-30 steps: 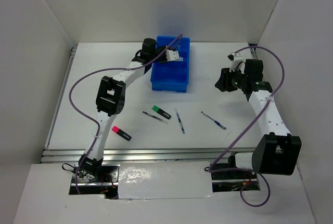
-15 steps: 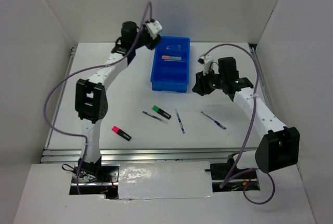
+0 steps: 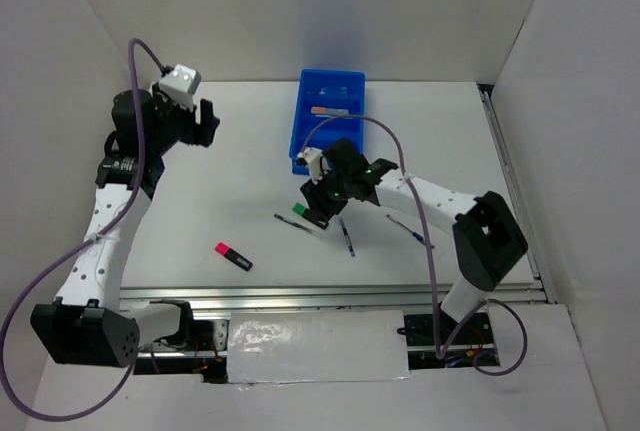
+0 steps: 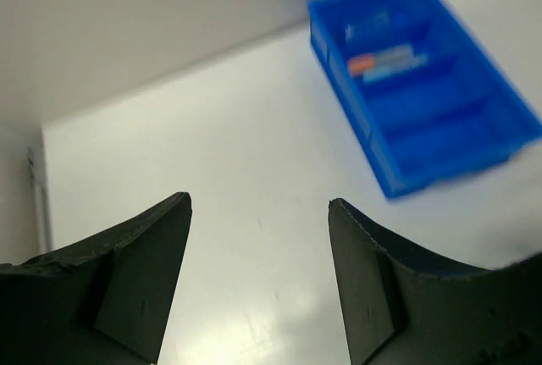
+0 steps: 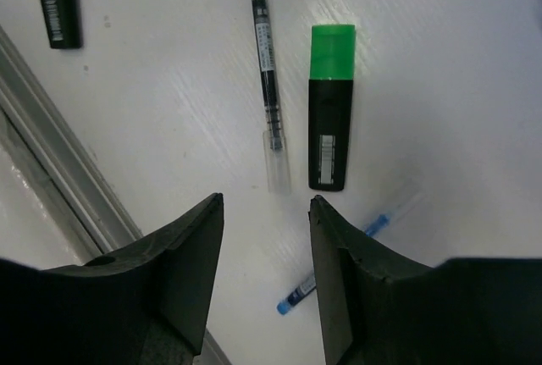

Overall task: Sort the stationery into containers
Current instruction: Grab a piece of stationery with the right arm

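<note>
The blue tray (image 3: 330, 146) stands at the back centre, with an orange highlighter (image 3: 328, 110) in its second compartment from the far end. Both show in the left wrist view, tray (image 4: 440, 141) and highlighter (image 4: 385, 62). My left gripper (image 3: 205, 121) is open and empty, raised at the far left (image 4: 258, 204). My right gripper (image 3: 318, 211) is open and hovers over the green highlighter (image 5: 330, 119) and a dark pen with a clear cap (image 5: 269, 85). A blue pen (image 5: 339, 268) lies under its right finger. A pink highlighter (image 3: 233, 256) lies front left.
Another blue pen (image 3: 412, 233) lies in front of the right forearm. A metal rail (image 3: 300, 296) runs along the table's near edge. White walls close in the table on three sides.
My left arm has swung away from the tray to the far left, empty, leaving the orange highlighter in the tray. My right arm has moved from the right to over the green highlighter.
</note>
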`<state>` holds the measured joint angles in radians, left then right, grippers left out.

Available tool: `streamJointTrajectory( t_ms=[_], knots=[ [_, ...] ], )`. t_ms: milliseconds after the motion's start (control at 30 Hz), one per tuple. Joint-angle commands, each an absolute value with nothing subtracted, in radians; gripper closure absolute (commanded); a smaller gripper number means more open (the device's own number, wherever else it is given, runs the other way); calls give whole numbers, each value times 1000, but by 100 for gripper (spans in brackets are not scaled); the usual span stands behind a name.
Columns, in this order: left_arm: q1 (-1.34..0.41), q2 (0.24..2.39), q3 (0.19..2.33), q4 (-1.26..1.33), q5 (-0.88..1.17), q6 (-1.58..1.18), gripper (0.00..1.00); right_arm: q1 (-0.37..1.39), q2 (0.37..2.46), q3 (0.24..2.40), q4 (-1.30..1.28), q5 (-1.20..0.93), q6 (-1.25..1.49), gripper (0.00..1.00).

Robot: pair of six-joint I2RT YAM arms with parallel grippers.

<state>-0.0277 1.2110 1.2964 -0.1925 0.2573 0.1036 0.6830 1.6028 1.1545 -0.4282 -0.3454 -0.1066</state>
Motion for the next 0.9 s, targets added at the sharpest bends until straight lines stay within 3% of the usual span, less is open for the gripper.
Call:
streamJointTrajectory(
  t_ms=[0, 400, 467, 500, 700, 867],
  knots=[
    [-5, 1137, 1207, -356, 203, 83, 22, 716, 1692, 1256, -397, -252, -71, 47],
    [66, 962, 1080, -446, 183, 77, 20, 736, 1931, 1433, -426, -213, -98, 47],
    [78, 957, 1080, -460, 189, 83, 7, 741, 1950, 1448, -440, -207, -112, 47],
    [83, 957, 1081, -472, 192, 84, 6, 744, 1969, 1457, -458, -204, -113, 47],
    [110, 946, 1075, -500, 229, 66, 4, 762, 2028, 1488, -520, -152, -141, 46],
    [114, 928, 1063, -502, 235, 55, 3, 767, 2071, 1506, -563, -115, -163, 51]
  ],
)
